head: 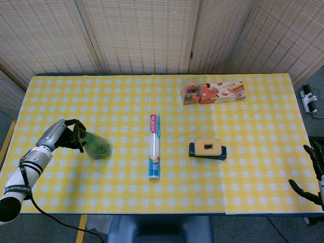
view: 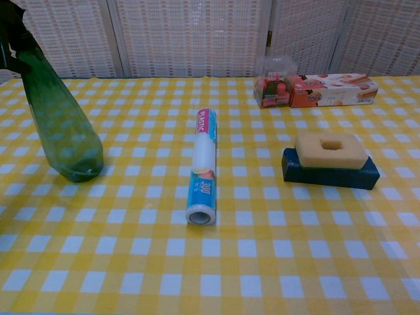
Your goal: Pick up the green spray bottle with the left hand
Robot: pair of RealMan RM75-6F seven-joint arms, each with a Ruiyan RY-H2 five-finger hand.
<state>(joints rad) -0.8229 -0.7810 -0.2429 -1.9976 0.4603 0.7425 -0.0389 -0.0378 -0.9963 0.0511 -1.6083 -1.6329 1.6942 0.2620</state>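
Note:
The green spray bottle stands tilted at the table's left side, its base near or on the yellow checked cloth. My left hand grips its dark top, with fingers wrapped around the neck; in the chest view only the hand's dark edge shows at the top left corner. My right hand hangs off the table's right edge, fingers spread, holding nothing.
A plastic wrap roll lies lengthwise mid-table. A yellow sponge on a blue block sits to its right. A snack box lies at the back.

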